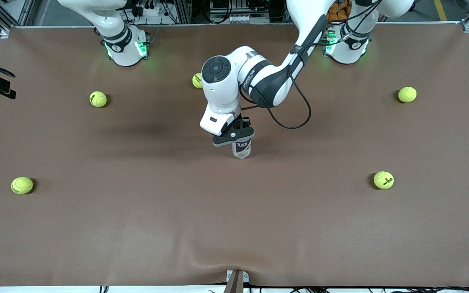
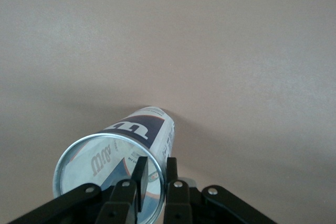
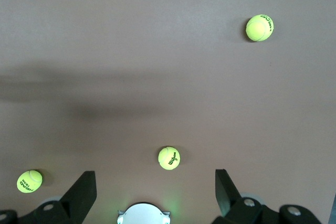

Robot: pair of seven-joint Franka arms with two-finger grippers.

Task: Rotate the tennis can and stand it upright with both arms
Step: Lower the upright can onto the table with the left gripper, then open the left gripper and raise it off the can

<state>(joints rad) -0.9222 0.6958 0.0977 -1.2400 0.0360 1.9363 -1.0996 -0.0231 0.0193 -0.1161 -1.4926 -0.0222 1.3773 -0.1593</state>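
The tennis can (image 1: 242,149) stands about upright at the middle of the table, white label with a navy band and a W logo. My left gripper (image 1: 234,136) is right over it, shut on its top. In the left wrist view the left gripper (image 2: 156,163) pinches the can (image 2: 137,129) at its silvery rim, one finger inside the open mouth and one outside. My right gripper (image 3: 154,176) is open and empty, held high above the table near its own base (image 3: 143,214); it waits and is partly in the front view, at its left edge.
Several yellow tennis balls lie spread on the brown mat (image 1: 136,228): one (image 1: 197,80) by the left arm's elbow, one (image 1: 98,99) and one (image 1: 22,185) toward the right arm's end, one (image 1: 407,94) and one (image 1: 383,180) toward the left arm's end.
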